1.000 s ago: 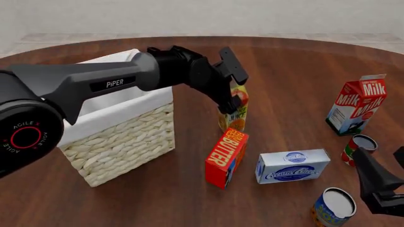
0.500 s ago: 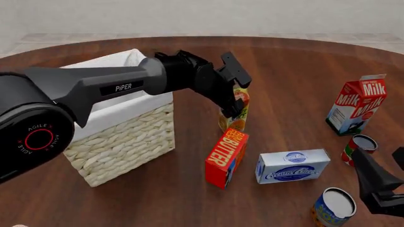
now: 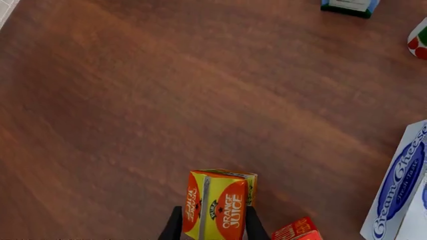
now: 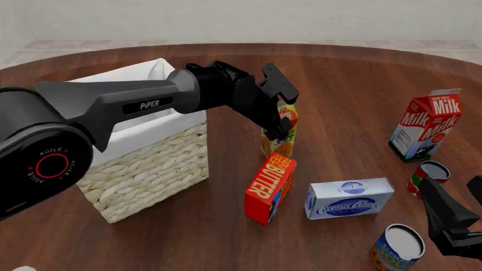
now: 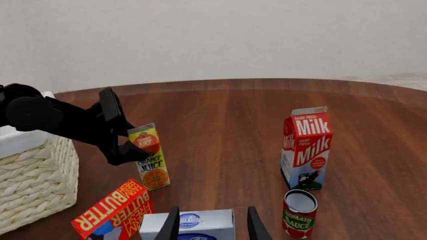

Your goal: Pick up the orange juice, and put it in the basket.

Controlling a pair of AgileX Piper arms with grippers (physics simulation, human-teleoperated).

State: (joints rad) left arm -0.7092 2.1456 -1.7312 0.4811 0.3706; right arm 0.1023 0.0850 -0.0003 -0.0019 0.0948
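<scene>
The orange juice (image 4: 283,144) is a small orange and yellow-green carton standing upright on the table, just right of the basket (image 4: 143,152). My left gripper (image 4: 280,121) reaches over the basket's corner and holds the carton's upper part. In the left wrist view the two black fingers (image 3: 175,226) press against both sides of the orange juice (image 3: 217,205). The right wrist view shows the same grip on the orange juice (image 5: 152,160), with the basket (image 5: 33,200) beside it. My right gripper (image 5: 212,227) is open and holds nothing, low at the near right (image 4: 452,226).
A red butter box (image 4: 270,188) stands just in front of the juice, with a cream cheese box (image 4: 349,197) to its right. A milk carton (image 4: 425,125), a tomato sauce can (image 4: 428,178) and a blue can (image 4: 398,247) stand at the right.
My left gripper has come down a little around the top of the juice carton, and the left arm has swung slightly. The carton stays on the table. The right arm has not moved.
</scene>
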